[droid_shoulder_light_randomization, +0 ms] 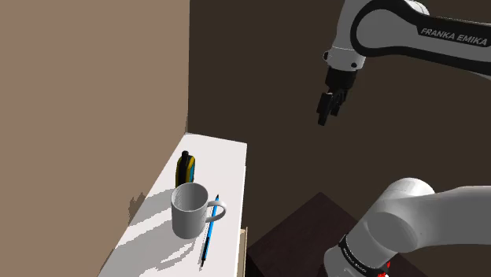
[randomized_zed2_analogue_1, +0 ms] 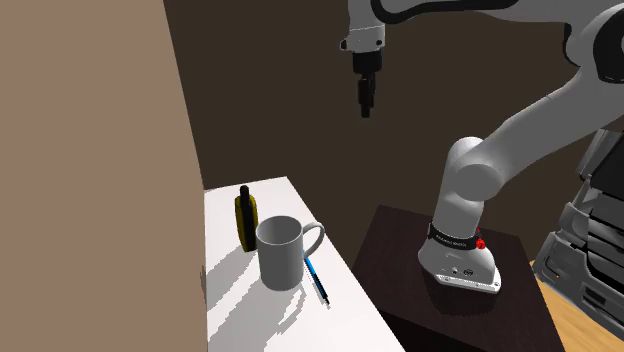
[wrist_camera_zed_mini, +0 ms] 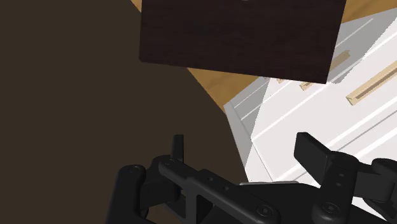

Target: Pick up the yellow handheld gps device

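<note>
Asking for a status check: has the arm got the yellow GPS device (droid_shoulder_light_randomization: 186,168) yet?

Reply: nope, looks like it's barely started. The device stands upright on the white table (droid_shoulder_light_randomization: 228,157), right behind the mug (droid_shoulder_light_randomization: 191,211) and near the wall, untouched. The gripper (droid_shoulder_light_randomization: 324,118) hangs high up, well off past the table's edge, fingers spread apart with nothing between them. So by the looks of it the whole job's left: get over the device, come down, close on it, lift.
</note>
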Robot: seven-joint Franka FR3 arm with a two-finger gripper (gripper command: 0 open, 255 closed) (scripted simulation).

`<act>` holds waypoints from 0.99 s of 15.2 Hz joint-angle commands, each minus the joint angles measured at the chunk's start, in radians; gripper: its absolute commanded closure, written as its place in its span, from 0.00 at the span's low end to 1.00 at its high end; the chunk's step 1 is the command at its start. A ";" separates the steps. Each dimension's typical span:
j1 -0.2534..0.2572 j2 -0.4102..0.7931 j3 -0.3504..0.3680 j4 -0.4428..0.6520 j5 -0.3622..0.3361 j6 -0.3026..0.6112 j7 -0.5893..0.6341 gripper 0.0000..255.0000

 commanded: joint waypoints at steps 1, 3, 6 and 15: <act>0.000 0.000 0.000 0.000 0.000 0.000 0.000 0.00; 0.009 0.025 0.034 0.000 0.046 0.006 0.059 0.00; 0.023 0.071 0.084 0.007 0.114 0.020 0.147 0.00; 0.059 0.261 0.223 0.086 0.296 0.092 0.395 0.00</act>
